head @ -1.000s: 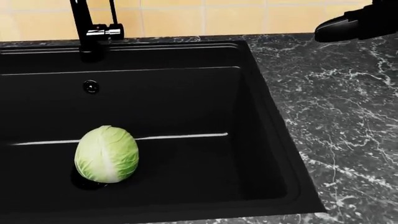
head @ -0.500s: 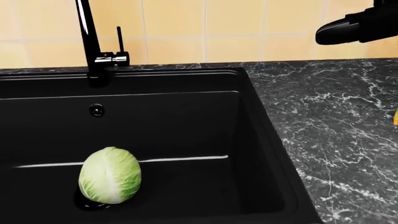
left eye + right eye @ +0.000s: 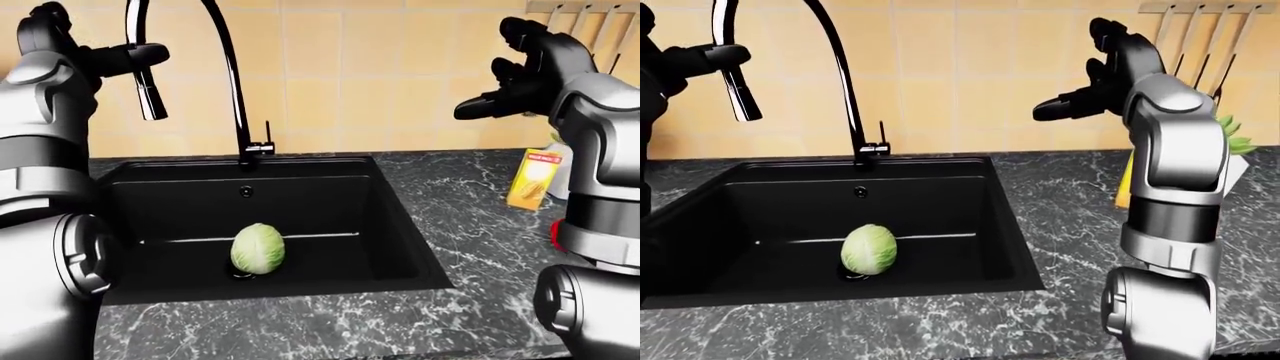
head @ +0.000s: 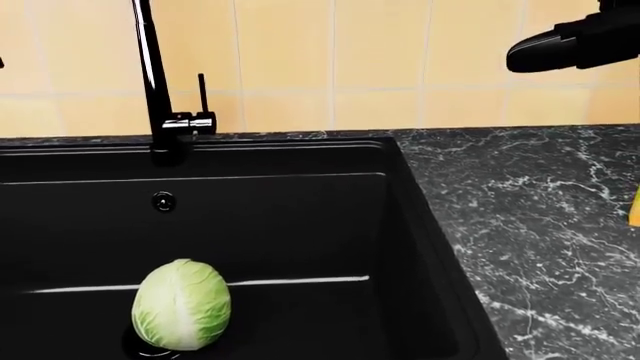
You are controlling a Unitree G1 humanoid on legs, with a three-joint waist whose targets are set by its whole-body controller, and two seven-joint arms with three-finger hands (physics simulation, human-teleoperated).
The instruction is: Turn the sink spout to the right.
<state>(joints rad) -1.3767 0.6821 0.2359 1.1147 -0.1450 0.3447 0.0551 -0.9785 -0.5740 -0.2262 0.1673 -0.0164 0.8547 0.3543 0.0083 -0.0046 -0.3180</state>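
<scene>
My left hand reaches open-fingered beside the spout over the sink's left edge; right hand loose. A glancing push could slip off.

Both arms raised, left hand and right hand loosely open.

I count one sink, one spout, one cabbage, one yellow box at right, and my two hands.
</scene>
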